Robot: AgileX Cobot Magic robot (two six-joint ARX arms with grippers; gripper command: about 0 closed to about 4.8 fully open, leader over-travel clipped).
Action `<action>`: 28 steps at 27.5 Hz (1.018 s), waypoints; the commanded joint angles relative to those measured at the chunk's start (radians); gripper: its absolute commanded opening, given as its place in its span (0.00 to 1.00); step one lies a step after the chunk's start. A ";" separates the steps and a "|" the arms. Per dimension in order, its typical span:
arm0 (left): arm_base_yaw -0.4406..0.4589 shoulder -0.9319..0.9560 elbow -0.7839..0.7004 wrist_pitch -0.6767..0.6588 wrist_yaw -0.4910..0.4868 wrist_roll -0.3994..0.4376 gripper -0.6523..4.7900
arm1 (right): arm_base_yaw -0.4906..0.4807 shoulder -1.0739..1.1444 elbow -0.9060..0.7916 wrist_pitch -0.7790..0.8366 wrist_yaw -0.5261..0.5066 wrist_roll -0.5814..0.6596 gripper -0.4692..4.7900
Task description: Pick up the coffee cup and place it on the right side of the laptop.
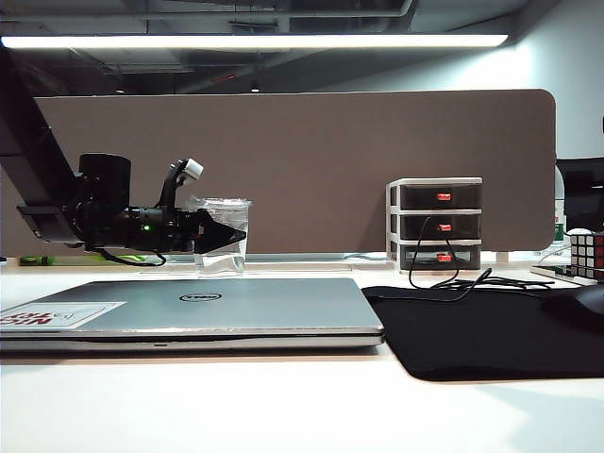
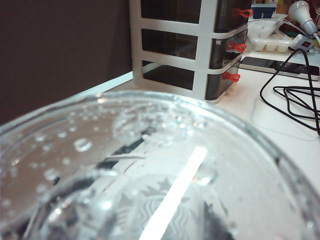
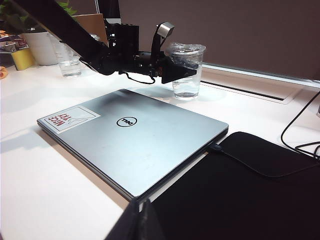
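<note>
The closed laptop [image 1: 203, 307] lies at the front of the counter [image 1: 283, 406]. Behind it stands the coffee cup [image 1: 225, 236], thin, light, easy to squash. The left end effector [image 3: 187, 71] sits around its top, below the lid; whether it squeezes yet, I cannot tell. The right end effector [image 3: 137, 220] looks clenched, empty.

You see the coffee cup [image 1: 225, 236] standing behind the laptop [image 1: 189, 311], left gripper [image 1: 229, 234] around it. Right of the laptop lies the mouse mat [image 1: 481, 330]; behind that, the drawer organizer [image 1: 436, 225]. The right gripper [image 3: 136, 222] hangs before the laptop.
</note>
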 commanded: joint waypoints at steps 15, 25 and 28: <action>-0.103 -0.069 0.006 0.089 0.143 -0.044 0.71 | 0.000 -0.002 -0.006 0.007 -0.004 -0.003 0.13; -0.276 -0.074 0.010 0.097 0.147 -0.048 0.71 | 0.000 -0.002 -0.006 0.007 -0.004 -0.003 0.13; -0.351 -0.074 0.010 0.096 0.165 -0.076 0.71 | 0.000 -0.002 -0.006 0.007 -0.004 -0.003 0.13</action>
